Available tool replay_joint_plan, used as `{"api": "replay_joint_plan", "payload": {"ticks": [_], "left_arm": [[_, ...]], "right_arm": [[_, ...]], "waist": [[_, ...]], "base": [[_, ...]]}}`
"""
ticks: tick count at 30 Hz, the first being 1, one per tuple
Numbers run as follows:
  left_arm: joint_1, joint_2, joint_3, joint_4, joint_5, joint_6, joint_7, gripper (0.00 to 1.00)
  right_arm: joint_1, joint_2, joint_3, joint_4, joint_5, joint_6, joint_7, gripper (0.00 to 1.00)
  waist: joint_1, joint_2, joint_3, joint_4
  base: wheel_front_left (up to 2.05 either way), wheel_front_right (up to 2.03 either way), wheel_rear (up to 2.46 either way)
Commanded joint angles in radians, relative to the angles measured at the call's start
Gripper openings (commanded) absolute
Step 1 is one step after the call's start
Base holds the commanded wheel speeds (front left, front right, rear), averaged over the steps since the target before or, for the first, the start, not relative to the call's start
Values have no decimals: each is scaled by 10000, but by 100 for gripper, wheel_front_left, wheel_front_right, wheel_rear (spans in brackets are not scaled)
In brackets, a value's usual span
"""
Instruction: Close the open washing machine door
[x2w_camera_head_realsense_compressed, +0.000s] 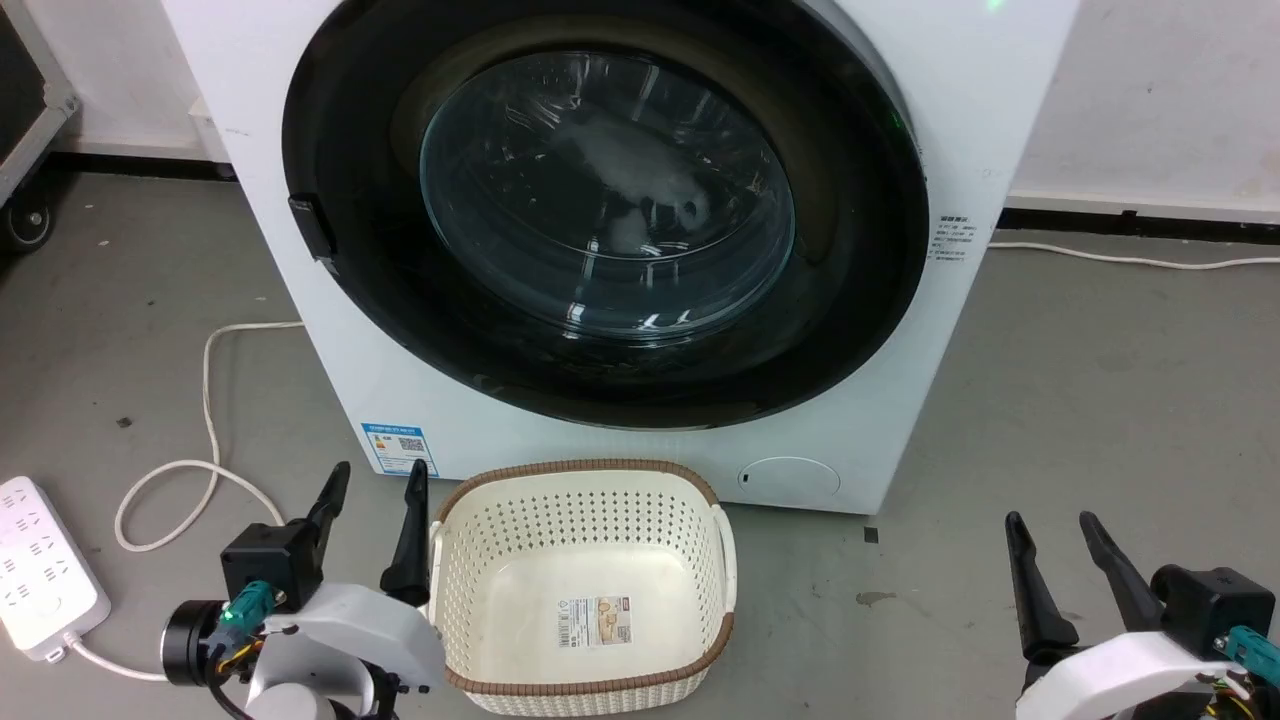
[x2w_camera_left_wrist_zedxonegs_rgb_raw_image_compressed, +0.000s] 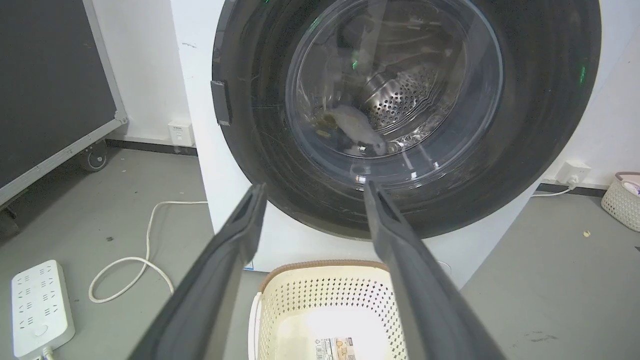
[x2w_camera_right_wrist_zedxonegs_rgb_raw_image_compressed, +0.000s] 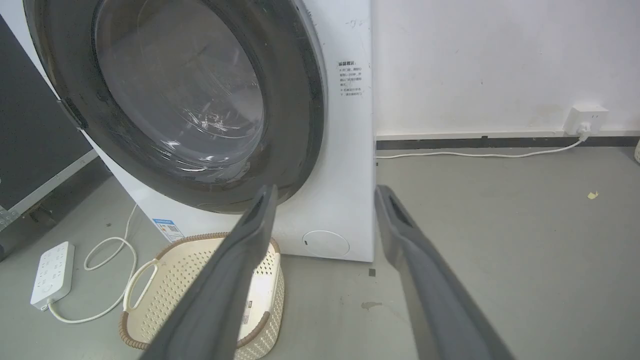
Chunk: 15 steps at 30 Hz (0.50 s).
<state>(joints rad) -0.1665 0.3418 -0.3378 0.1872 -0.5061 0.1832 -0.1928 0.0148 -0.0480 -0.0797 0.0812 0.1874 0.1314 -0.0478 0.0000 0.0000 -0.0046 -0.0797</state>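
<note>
The washing machine door (x2w_camera_head_realsense_compressed: 605, 200) sits flush against the white washing machine (x2w_camera_head_realsense_compressed: 1000, 120), apparently latched. Low in the near foreground, the left hand (x2w_camera_head_realsense_compressed: 380, 470) and right hand (x2w_camera_head_realsense_compressed: 1052, 522) hover spread and empty on either side of a cream laundry basket (x2w_camera_head_realsense_compressed: 590, 468), seemingly because no push is left to make.

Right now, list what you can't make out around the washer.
Top of the washing machine: cut off by the head view's upper edge.
Pale item behind the washing machine door: blurred by the glass and its reflections, left wrist view.
Sticker print: too small to read, right wrist view.
</note>
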Motion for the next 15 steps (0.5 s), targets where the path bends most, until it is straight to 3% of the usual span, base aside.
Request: {"api": "replay_joint_plan", "payload": {"ticks": [1, 15], "left_arm": [[-37, 31, -32, 16, -12, 57, 37, 100], [-338, 126, -174, -17, 106, 203, 233, 100]], "right_arm": [[144, -22, 40, -64, -72, -7, 58, 100], [38, -22, 148, -93, -62, -7, 99, 100]], "waist": [[0, 0, 12, 5], [0, 0, 144, 4]], "base": [[0, 0, 0], [0, 0, 0]]}}
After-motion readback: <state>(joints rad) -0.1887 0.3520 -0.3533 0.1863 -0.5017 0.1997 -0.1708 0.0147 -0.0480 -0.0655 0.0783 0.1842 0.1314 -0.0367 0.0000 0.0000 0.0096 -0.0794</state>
